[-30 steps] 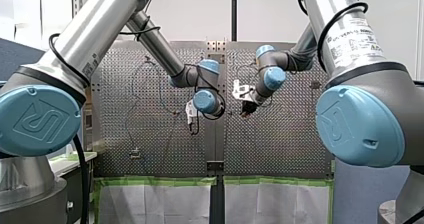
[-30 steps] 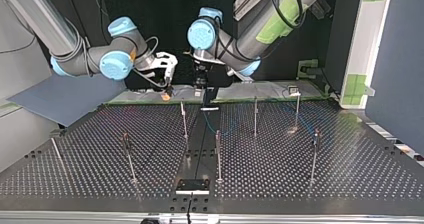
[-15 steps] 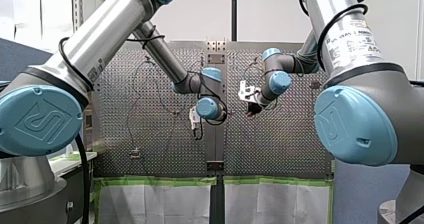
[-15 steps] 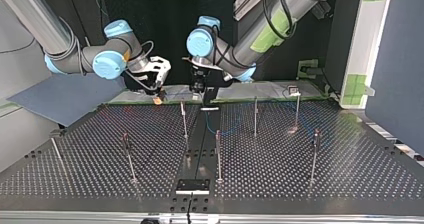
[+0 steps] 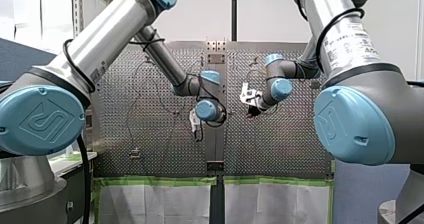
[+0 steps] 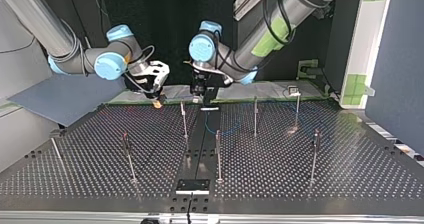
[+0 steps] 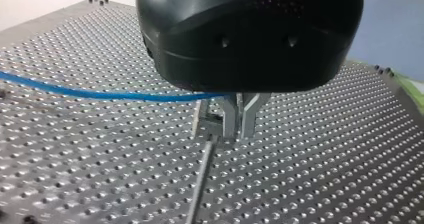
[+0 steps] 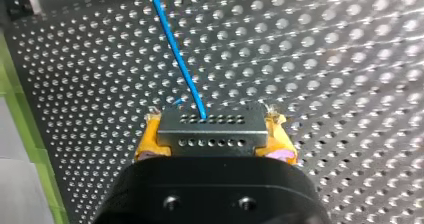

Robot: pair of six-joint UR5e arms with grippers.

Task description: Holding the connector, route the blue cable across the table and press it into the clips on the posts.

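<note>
Connector (image 8: 210, 130) is clamped between yellow pads (image 8: 150, 143) of right gripper (image 8: 215, 136), upper left in top view. Blue cable (image 7: 100, 93) is pinched by left gripper (image 7: 239, 133), fingers nearly shut, beside post (image 7: 200, 179).

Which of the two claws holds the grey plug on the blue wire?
My right gripper, the one with yellow pads, clamps the grey rectangular connector; my black left gripper carries none.

Perhaps seven posts (image 6: 218, 156), one blue cable (image 8: 177, 54)
</note>
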